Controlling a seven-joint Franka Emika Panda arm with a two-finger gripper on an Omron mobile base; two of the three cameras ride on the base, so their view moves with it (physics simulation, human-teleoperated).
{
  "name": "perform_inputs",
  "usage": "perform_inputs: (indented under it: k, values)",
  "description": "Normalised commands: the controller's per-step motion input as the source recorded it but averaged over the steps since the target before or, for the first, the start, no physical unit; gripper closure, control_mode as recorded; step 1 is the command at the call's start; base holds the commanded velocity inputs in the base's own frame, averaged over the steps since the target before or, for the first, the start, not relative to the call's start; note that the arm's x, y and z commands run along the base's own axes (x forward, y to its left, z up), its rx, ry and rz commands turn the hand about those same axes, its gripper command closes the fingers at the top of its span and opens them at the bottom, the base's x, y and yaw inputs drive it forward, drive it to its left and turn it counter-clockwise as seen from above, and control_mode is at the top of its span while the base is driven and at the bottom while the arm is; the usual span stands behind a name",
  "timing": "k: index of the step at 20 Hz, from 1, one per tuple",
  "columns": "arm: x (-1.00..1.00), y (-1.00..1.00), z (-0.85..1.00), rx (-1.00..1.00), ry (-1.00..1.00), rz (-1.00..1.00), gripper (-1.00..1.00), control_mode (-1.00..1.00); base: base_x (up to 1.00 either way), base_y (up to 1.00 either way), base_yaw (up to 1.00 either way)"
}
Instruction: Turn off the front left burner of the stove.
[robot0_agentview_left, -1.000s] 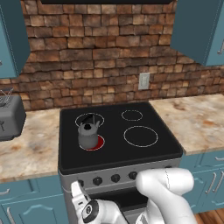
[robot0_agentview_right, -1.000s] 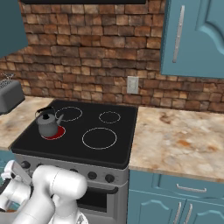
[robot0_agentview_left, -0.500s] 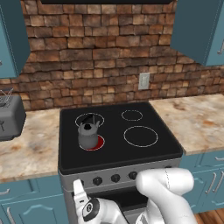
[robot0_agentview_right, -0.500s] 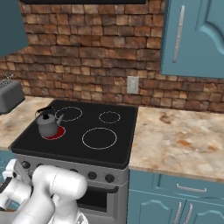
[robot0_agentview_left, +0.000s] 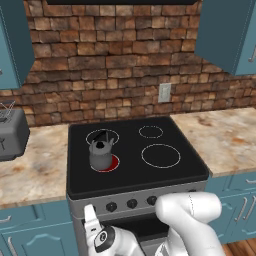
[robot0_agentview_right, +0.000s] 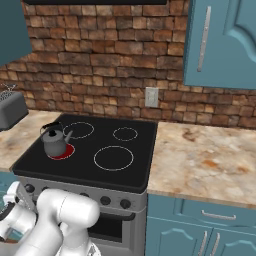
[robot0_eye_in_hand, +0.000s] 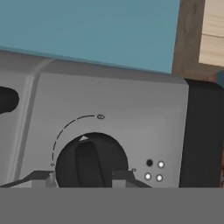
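No readable writing beside the black knob (robot0_eye_in_hand: 91, 162); four indicator dots (robot0_eye_in_hand: 155, 170) and a dashed arc with small symbols

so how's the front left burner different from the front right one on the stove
The front left burner glows red; the front right burner is an unlit white ring. The front left burner has a grey kettle standing on it, hiding most of it; the front right burner is bare. The front right ring also looks wider. Both are round zones on the stove's black glass top.
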Motion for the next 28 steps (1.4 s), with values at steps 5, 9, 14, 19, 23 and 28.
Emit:
perform_inputs:
  k: [5, 9, 14, 19, 23, 28]
  values:
    - [0.16, 0.00, 0.46, 0.46, -0.08, -0.20, 1.00, -1.00, 0.00, 0.00, 0.00]
    - [0.07, 0.00, 0.37, 0.51, -0.11, -0.24, 1.00, -1.00, 0.00, 0.00, 0.00]
    - [0.01, 0.00, 0.23, 0.59, -0.15, -0.24, 1.00, -1.00, 0.00, 0.00, 0.00]
    - [0.02, 0.00, 0.26, 0.65, -0.18, -0.20, 1.00, -1.00, 0.00, 0.00, 0.00]
    - [0.11, 0.00, 0.49, 0.64, -0.16, -0.16, 1.00, -1.00, 0.00, 0.00, 0.00]
    - [0.14, 0.00, 0.60, 0.61, -0.17, -0.15, 1.00, -1.00, 0.00, 0.00, 0.00]
